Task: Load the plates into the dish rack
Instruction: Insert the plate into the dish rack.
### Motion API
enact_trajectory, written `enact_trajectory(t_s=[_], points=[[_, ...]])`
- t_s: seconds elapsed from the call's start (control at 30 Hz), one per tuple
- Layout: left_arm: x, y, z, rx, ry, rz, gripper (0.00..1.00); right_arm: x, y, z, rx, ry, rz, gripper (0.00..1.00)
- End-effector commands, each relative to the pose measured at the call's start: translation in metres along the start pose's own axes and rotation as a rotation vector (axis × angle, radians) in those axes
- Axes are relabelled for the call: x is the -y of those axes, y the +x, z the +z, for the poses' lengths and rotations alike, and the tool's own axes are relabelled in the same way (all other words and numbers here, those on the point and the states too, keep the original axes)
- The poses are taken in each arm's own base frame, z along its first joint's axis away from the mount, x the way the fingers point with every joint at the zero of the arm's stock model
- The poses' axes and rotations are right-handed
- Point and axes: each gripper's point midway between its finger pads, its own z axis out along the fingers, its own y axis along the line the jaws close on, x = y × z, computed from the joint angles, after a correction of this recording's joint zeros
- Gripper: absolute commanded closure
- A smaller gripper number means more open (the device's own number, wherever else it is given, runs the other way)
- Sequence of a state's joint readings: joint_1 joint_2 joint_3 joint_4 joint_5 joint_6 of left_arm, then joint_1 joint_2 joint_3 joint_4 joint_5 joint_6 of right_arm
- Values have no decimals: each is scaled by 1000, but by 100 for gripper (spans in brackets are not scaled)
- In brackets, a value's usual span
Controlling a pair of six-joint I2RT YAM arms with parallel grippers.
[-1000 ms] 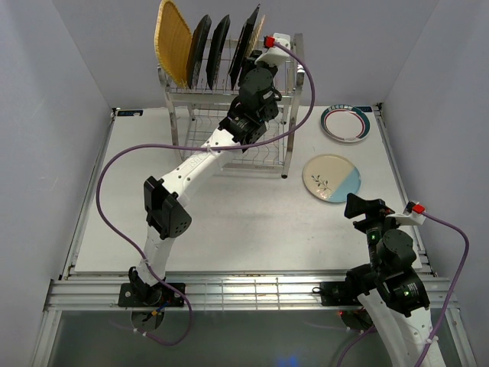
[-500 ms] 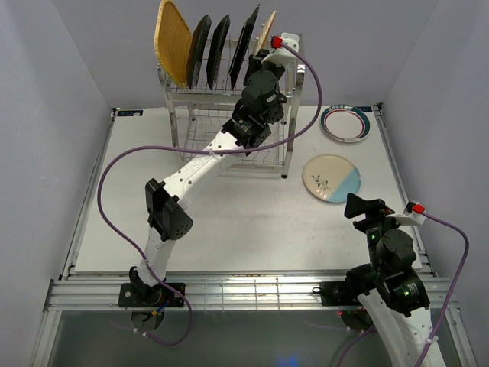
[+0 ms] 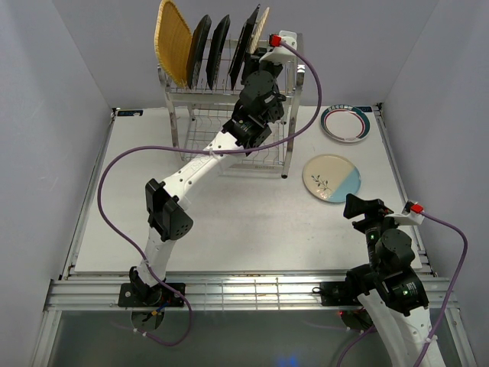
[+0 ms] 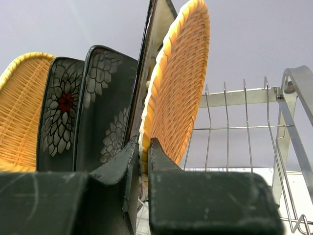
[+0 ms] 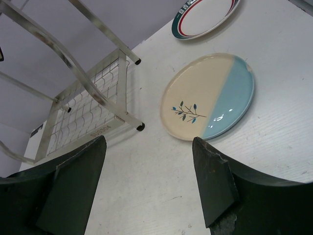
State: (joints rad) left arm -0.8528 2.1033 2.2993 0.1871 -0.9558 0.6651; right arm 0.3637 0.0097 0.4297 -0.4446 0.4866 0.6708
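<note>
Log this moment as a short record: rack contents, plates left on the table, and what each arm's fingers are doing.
rack: five upright plates in the top tier
left fingers: shut on the rim of the right-hand woven plate in the rack
right fingers: open, empty, over the table
on table: blue-and-cream plate, teal-rimmed plate, both flat
left to load: two

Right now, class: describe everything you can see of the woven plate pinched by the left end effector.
The woven plate is orange-tan basketwork with a thick braided rim. It stands on edge, nearly upright, rightmost of five in the top tier of the dish rack, close beside a dark-backed plate. The left end effector is shut on its lower rim.
</note>
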Motion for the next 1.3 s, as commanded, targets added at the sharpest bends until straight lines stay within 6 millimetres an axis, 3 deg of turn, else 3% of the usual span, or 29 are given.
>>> enact_trajectory(t_s=[0.0,0.37,0.53,0.8,0.97,1.13,1.23,1.27], points=[[-41,-37,-3,55,-53,-101,100,-13,-25,-10,99,-74,47,23],[-48,-5,18,-23,-45,-108,100,-13,-25,-10,99,-76,48,23],[-42,10,20,-52,-25,-103,100,-13,-25,-10,100,-75,48,23],[-36,13,20,-61,-3,-124,98,-13,-25,-10,99,-76,48,23],[-38,13,18,-69,7,-119,86,-13,-24,-10,97,-76,47,23],[-47,5,13,-62,7,-141,59,-13,-24,-10,96,-76,48,23],[-47,9,8,-66,31,-158,51,-15,-24,-10,90,-88,39,23],[-55,1,5,-56,32,-178,50,-16,-24,-10,89,-89,39,23]])
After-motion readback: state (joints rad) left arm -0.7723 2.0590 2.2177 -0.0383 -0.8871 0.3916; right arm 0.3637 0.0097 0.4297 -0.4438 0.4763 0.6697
